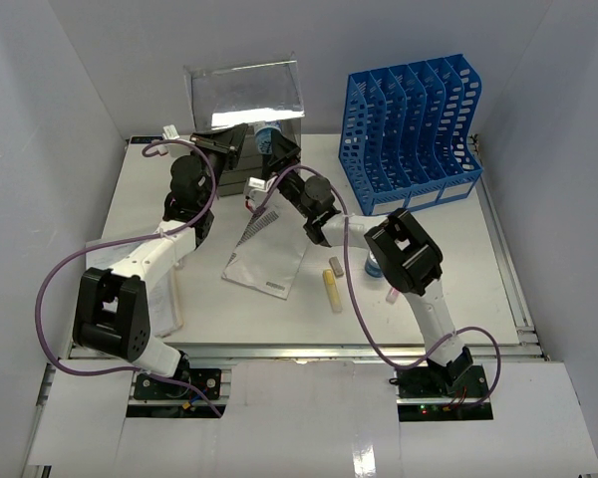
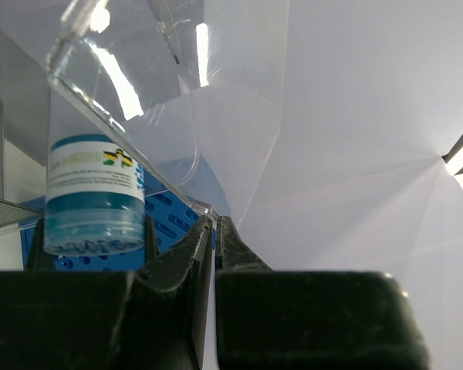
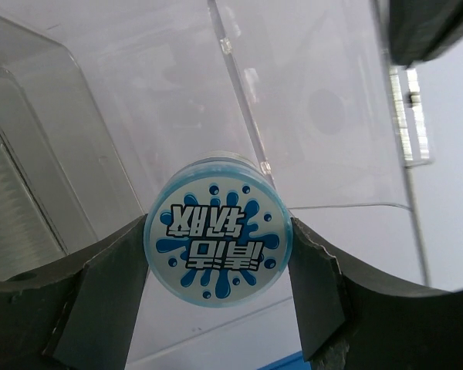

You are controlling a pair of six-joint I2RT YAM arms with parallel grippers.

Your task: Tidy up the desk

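The large white rectangular desk fills the top view, with its metal rail along the 6 o'clock edge. At the desk's 12 o'clock edge sits a clear plastic drawer box with its clear plastic flap tilted upward. A blue slotted plastic file rack stands at about 1 o'clock. Near the middle lies a flat silvery-white pouch, and a short yellow stick lies just beside it at 3 o'clock.

Both arms reach toward 12 o'clock, to the box. The left gripper has its jaws pressed almost together, pinching the thin edge of the flap. The right gripper has its jaws spread wide and clamped on the sides of a small round blue jar with a blue splash label. It holds the jar at the box's opening, at 3 o'clock from the left gripper.
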